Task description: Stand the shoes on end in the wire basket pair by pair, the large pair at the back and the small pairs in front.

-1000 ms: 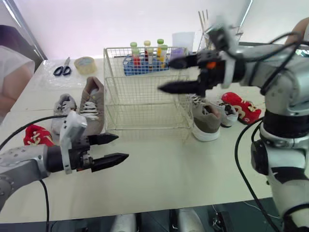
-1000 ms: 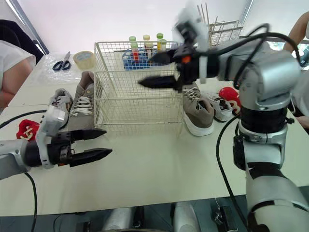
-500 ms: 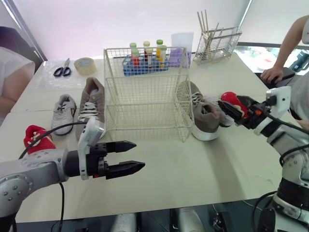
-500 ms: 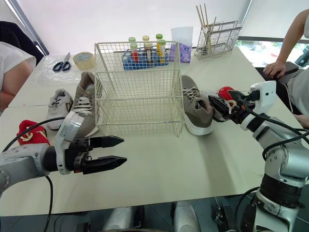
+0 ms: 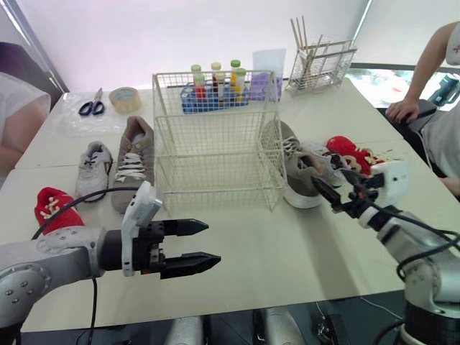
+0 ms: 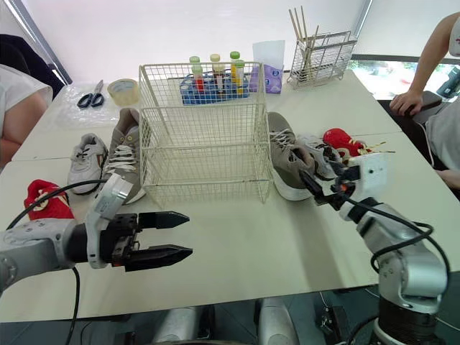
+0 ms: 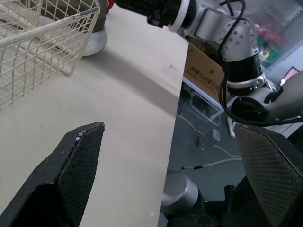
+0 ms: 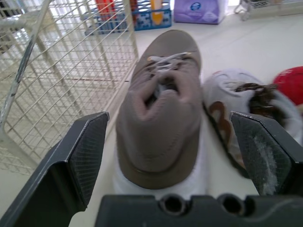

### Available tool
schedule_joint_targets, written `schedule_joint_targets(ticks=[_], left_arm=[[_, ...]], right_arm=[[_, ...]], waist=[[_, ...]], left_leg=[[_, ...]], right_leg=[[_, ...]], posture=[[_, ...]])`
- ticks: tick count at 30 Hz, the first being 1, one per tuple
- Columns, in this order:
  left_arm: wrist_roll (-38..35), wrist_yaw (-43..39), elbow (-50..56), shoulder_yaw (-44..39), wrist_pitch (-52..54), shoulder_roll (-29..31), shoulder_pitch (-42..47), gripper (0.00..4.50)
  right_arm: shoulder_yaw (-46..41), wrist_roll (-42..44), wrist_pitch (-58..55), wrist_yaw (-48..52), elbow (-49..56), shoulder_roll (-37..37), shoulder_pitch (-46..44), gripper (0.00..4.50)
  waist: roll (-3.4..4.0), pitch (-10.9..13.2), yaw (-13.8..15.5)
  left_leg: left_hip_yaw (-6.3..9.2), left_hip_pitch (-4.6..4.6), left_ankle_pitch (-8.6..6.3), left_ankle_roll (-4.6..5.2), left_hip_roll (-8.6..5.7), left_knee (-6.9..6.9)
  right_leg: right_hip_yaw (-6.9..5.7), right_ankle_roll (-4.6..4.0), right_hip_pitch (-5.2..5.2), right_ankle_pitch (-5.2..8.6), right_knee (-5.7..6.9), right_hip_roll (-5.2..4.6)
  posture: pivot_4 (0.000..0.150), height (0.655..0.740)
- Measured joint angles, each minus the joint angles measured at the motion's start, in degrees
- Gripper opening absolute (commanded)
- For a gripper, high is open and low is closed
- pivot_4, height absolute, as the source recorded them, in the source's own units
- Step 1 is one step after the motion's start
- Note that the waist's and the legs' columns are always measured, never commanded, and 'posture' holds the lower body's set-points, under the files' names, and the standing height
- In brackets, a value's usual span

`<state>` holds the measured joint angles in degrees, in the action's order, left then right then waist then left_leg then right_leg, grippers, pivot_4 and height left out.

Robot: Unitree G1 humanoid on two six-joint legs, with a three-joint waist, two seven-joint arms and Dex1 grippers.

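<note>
Right now, from the head camera, the wire basket (image 5: 215, 72) stands empty mid-table, with one shoe of each pair on either side. To its left lie the left taupe sneaker (image 5: 134, 159), the left grey sneaker (image 5: 93, 167) and the left red shoe (image 5: 53, 207). To its right, the right taupe sneaker (image 5: 293, 167) lies close against the basket; you cannot tell whether they touch. The right grey sneaker (image 5: 322, 153) and right red shoe (image 5: 343, 146) lie beyond it. Your right gripper (image 5: 327, 194) hangs low near that taupe sneaker's heel, spread and empty. Your left gripper (image 5: 213, 244) hovers over bare table (image 5: 287, 273) in front of the basket, likewise spread and empty.

From the left wrist, its fingers (image 7: 71, 175) stand wide apart with nothing between them, the basket's corner (image 7: 47, 27) near.

From the right wrist, the right taupe sneaker (image 8: 161, 113) lies heel toward you, centred between the open fingers (image 8: 85, 156), with the basket wall (image 8: 71, 61) on one side and the right grey sneaker (image 8: 232, 109) just beside it on the other.

Since the large pair goes at the back, this looks like the right first pick. Drive straight along the shoe. Keep one finger off the wire and the other off the grey sneaker. Close across the heel, low near the sole, because the soft collar will probably crush. A heel grip should also let you stand it on end.
</note>
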<state>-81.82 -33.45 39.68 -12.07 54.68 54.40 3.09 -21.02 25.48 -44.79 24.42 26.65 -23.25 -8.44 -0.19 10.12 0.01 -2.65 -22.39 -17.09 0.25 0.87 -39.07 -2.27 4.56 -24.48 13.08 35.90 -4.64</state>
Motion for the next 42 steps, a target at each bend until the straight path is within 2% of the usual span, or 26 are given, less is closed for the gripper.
schedule_joint_targets(ticks=[11,14,17,21,23,26,29,31,34,37,42], left_arm=[[0.3,2.1,0.3,0.0,-0.2,-0.1,-0.7,4.5],[0.6,2.6,0.8,-0.1,-0.2,-0.1,-1.7,4.5],[0.7,2.7,1.1,-0.3,-0.3,-0.1,-2.9,4.5],[0.9,2.8,1.2,-0.5,-0.5,-0.1,-3.3,4.5],[1.2,2.7,1.3,-0.5,-0.6,-0.1,-3.3,4.5],[1.4,2.4,1.2,-0.5,-0.7,-0.1,-3.3,4.5],[1.5,1.2,0.2,-0.4,-0.7,-0.1,-2.6,4.5],[2.0,0.1,-1.0,-0.2,-0.7,-0.1,-1.8,4.5],[3.3,-2.1,-3.2,0.7,-0.6,-0.1,1.3,4.5],[4.4,-4.0,-5.4,1.8,-0.3,-0.1,3.5,4.5],[5.8,-6.2,-7.6,1.8,0.0,-0.1,4.7,4.5]], right_arm=[[7.5,-3.0,6.6,-1.7,-14.7,2.2,-6.0,4.45],[9.5,-4.6,7.9,-1.7,-15.8,1.8,-5.6,3.65],[10.2,-5.3,9.2,-1.7,-15.8,1.6,-5.3,2.61],[10.2,-5.4,10.6,-1.5,-15.2,1.0,-5.4,1.67],[10.1,-5.6,11.0,-1.6,-14.4,0.5,-5.6,1.05],[8.6,-5.0,11.4,-3.0,-15.3,0.6,-6.7,1.05],[4.1,-3.6,11.3,-5.5,-19.4,-0.2,-12.5,1.05],[1.1,-2.6,11.4,-6.6,-21.1,-2.9,-18.2,1.05],[-1.9,-1.6,11.7,-5.8,-22.6,-8.7,-25.7,1.05],[-3.2,-0.5,12.5,-2.4,-25.0,-15.0,-32.4,1.05],[-1.6,5.4,8.8,9.3,-27.3,-23.6,-41.7,1.05]], waist=[[-0.02,0.0,0.2],[-0.04,0.0,-0.1],[-0.04,0.0,-0.4],[-0.19,-0.1,-0.6],[-0.39,-0.2,-0.8],[-0.45,-0.3,-0.7],[-0.18,0.0,-0.7],[0.17,0.2,-0.3],[0.22,0.3,0.2],[0.26,0.3,0.2],[0.28,0.4,-0.7]], left_leg=[[-0.05,0.0,0.0,0.0,0.01,0.01],[-0.05,0.0,0.0,0.0,0.03,0.01],[-0.04,0.01,0.0,0.0,0.05,0.02],[-0.04,0.02,0.0,0.0,0.05,0.02],[-0.04,0.05,0.0,0.0,0.07,0.02],[-0.05,0.04,0.0,0.0,0.07,0.02],[-0.14,-0.03,0.0,0.0,0.01,-0.02],[-0.15,-0.09,-0.01,0.01,-0.04,0.0],[-0.17,-0.18,-0.02,0.03,-0.12,0.1],[-0.23,-0.18,-0.09,0.15,-0.11,0.14],[-0.29,-0.15,-0.19,0.33,-0.01,0.14]], right_leg=[[0.04,0.0,-0.01,0.0,-0.02,0.0],[0.05,0.0,-0.01,0.0,-0.02,0.0],[0.05,0.0,-0.01,0.0,-0.02,0.0],[0.05,0.0,0.0,0.0,-0.02,0.0],[0.05,0.0,0.01,0.0,-0.01,0.01],[0.06,0.0,0.01,0.0,-0.02,-0.03],[0.18,-0.01,-0.08,-0.01,-0.01,-0.06],[0.2,0.01,-0.12,-0.01,-0.03,-0.08],[0.2,0.03,-0.23,0.0,-0.09,0.0],[0.22,0.05,-0.25,-0.01,-0.11,0.02],[0.26,0.11,-0.27,-0.03,-0.11,0.04]], posture=[[0.15,0.74],[0.15,0.74],[0.15,0.74],[0.15,0.74],[0.15,0.74],[0.15,0.74],[0.15,0.74],[0.15,0.74],[0.15,0.74],[0.15,0.74],[0.15,0.74]])
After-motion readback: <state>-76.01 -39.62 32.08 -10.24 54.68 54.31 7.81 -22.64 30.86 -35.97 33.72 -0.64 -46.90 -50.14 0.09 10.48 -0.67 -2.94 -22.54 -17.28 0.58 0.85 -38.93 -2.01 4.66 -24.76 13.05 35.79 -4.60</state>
